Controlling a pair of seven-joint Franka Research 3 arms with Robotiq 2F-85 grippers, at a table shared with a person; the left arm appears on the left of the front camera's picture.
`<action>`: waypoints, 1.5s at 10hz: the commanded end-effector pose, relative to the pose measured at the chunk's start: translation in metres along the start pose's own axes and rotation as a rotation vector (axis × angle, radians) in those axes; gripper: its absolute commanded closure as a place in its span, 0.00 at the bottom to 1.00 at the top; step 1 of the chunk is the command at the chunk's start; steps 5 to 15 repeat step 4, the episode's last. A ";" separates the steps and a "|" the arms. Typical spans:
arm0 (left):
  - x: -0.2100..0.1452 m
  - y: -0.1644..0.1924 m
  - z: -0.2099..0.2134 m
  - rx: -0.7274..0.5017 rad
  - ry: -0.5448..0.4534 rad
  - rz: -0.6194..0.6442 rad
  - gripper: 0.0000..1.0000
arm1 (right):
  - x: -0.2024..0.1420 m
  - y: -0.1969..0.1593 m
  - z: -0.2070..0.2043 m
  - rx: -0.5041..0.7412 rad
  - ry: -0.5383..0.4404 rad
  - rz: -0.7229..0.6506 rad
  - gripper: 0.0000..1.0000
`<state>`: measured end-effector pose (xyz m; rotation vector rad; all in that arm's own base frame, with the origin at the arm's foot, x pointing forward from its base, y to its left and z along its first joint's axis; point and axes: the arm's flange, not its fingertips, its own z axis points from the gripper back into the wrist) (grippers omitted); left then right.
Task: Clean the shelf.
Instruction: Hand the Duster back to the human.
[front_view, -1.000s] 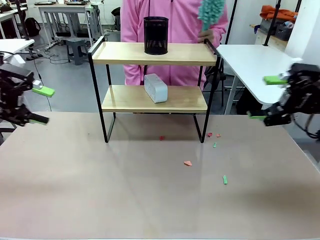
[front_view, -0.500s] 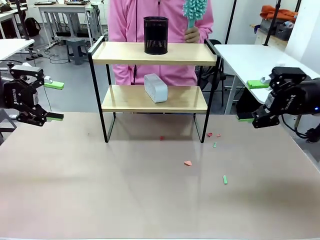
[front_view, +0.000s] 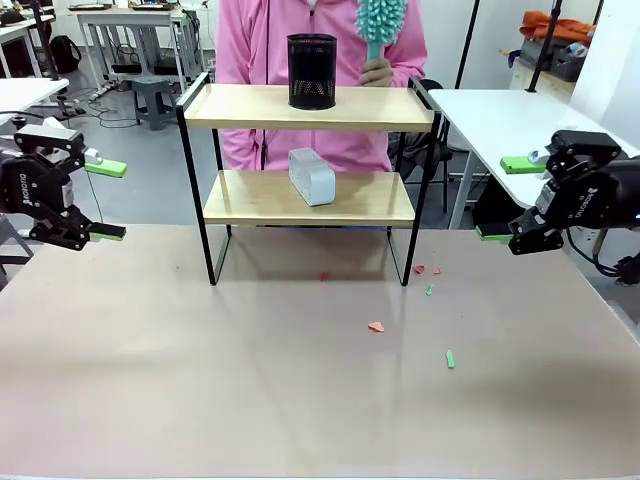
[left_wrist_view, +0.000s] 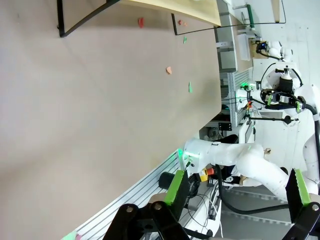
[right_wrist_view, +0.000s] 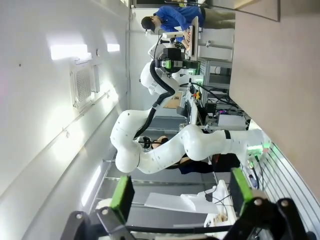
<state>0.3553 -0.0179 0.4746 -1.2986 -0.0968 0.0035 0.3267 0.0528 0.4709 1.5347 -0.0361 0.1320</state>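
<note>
The shelf (front_view: 300, 107) stands at the far middle of the tan table, two wooden boards in a thin black frame. A black mesh cup (front_view: 311, 71) sits on its top board and a white box-like device (front_view: 311, 176) on the lower one. Behind it a person in pink holds a teal duster (front_view: 380, 20) upright above the top board. My left gripper (front_view: 108, 200) hovers open at the table's left edge, nothing between its pads. My right gripper (front_view: 510, 198) hovers open at the right edge. The left wrist view shows the shelf's legs (left_wrist_view: 62, 31) and lower board from the side.
Small red and green scraps (front_view: 376, 326) lie on the table in front of and to the right of the shelf; they also appear as scraps (left_wrist_view: 169, 70) in the left wrist view. A white table (front_view: 500, 120) stands behind on the right.
Both grippers have swung in toward the table edges, then drawn slightly outward. The person has shifted left and brought the duster closer to the shelf's middle.
</note>
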 end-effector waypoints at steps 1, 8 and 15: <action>-0.001 -0.001 0.001 0.008 0.013 -0.007 0.00 | -0.002 0.001 -0.001 -0.005 0.014 0.008 0.00; -0.001 -0.001 0.001 0.008 0.013 -0.007 0.00 | -0.002 0.001 -0.001 -0.005 0.014 0.008 0.00; -0.001 -0.001 0.001 0.008 0.013 -0.007 0.00 | -0.002 0.001 -0.001 -0.005 0.014 0.008 0.00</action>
